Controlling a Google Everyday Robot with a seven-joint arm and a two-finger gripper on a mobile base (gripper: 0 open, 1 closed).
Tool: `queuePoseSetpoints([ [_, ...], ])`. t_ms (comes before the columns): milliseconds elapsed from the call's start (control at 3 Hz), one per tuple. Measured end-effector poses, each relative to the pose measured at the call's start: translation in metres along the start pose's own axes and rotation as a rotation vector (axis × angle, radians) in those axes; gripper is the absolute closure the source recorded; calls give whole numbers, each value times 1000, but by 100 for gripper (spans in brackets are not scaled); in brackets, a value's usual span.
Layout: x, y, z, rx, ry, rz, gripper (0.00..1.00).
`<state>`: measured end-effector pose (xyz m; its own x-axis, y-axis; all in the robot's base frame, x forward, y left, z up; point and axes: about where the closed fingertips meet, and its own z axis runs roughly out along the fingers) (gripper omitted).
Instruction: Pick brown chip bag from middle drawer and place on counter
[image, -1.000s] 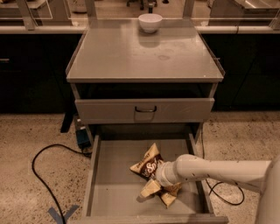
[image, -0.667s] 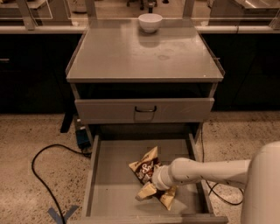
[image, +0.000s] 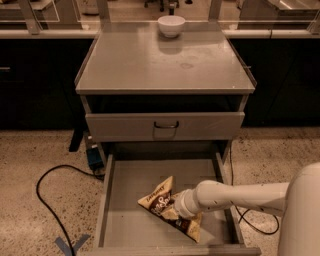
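Observation:
The brown chip bag (image: 159, 199) lies crumpled on the floor of the open middle drawer (image: 127, 200), near its centre. My gripper (image: 175, 209) reaches in from the right at the end of the white arm (image: 235, 196) and is down on the bag's right half, which hides part of the bag. The grey counter (image: 150, 65) is the top of the cabinet, above the drawers.
A white bowl (image: 171, 25) stands at the counter's far edge. The upper drawer front (image: 165, 126) with a dark handle is closed. A black cable (image: 44, 200) and a blue tape cross (image: 70, 245) lie on the speckled floor at left.
The arm has moved down inside the drawer, and the bag has shifted under it.

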<state>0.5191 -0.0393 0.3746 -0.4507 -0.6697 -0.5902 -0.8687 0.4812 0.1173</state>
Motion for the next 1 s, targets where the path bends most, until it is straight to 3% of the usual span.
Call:
queuePoseSetpoints([
  [333, -29, 2, -34, -4, -43, -4, 89],
  [667, -83, 6, -100, -12, -124, -24, 100],
  [1000, -140, 12, -169, -18, -202, -62, 100],
])
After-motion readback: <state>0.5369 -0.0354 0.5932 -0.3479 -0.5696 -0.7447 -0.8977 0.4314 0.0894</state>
